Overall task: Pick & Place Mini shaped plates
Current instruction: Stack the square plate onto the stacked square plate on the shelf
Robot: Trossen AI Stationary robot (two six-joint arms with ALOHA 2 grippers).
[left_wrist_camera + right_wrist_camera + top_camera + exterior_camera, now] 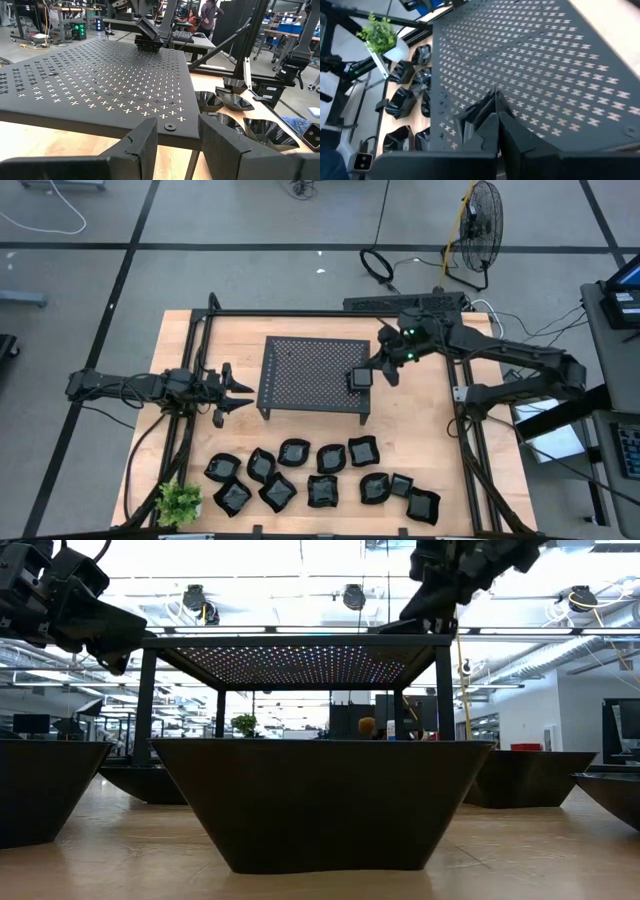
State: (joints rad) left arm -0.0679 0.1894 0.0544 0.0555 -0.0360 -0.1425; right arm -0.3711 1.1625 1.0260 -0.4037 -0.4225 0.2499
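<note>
The right gripper pinches one mini plate above the rack. The left gripper waits half-open beside the rack. The remaining plates crowd the table's near edge, plant at its corner.

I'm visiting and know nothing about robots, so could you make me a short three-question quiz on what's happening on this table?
1. True or false: the right tool grips a mini plate at the rack.
2. Where do the other plates lie? A) on the rack B) on the table in front of the rack
3. Fill in: the left tool waits beside the rack, its fingers ____.

Key: 1 true; 2 B; 3 open.
</note>
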